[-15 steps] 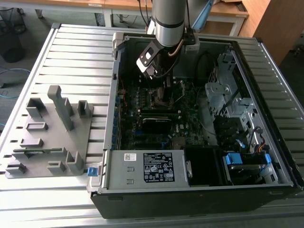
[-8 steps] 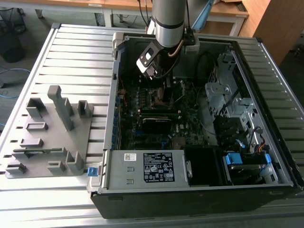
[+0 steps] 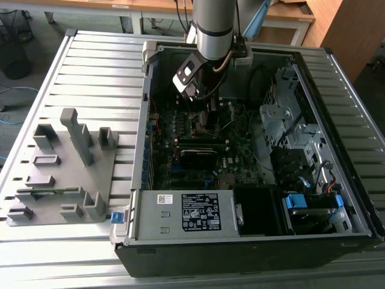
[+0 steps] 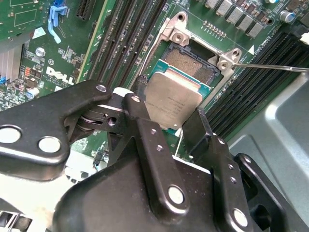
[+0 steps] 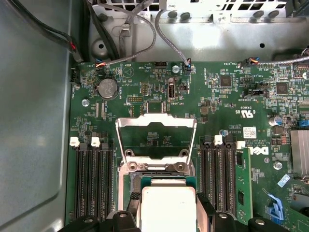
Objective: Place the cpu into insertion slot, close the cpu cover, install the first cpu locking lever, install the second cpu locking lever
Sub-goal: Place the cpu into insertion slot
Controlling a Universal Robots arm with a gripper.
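While cpu cover (image 5: 156, 119) stands open, gripper (image 4: 170, 105) holds cpu (image 4: 176, 94) over insertion slot (image 4: 190, 65).

Raised cpu cover (image 5: 156, 119), memory slots (image 5: 91, 183) crowd insertion slot (image 4: 189, 60).

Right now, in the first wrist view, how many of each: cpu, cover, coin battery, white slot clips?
cpu: 1, held in the gripper
cover: 1, swung open
coin battery: 1
white clips: 4
Total: 7
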